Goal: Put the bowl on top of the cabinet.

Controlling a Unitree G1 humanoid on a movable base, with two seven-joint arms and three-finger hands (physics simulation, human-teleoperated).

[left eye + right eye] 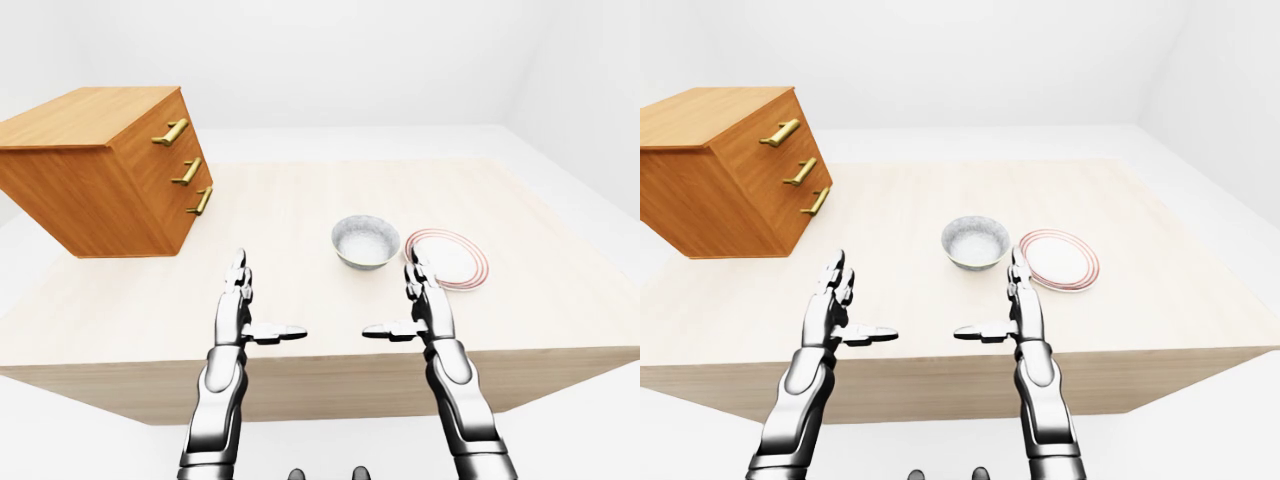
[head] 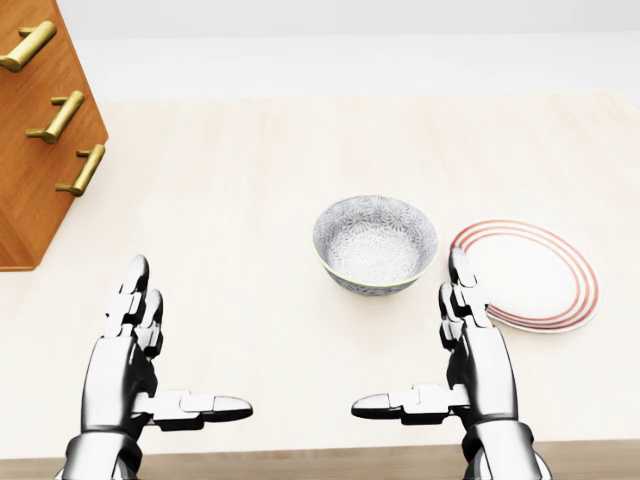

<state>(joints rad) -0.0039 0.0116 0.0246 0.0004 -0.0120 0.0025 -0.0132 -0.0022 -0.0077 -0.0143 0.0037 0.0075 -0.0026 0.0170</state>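
A grey patterned bowl stands upright on the pale wooden table, right of centre in the head view. The wooden cabinet with three brass handles sits at the table's left; its flat top is bare. My left hand hovers over the table's lower left, fingers straight, thumb pointing inward, holding nothing. My right hand mirrors it just below and right of the bowl, open and apart from it.
A white plate with red rim rings lies right of the bowl, close beside my right hand. The table's near edge runs just under both wrists. White floor and walls surround the table.
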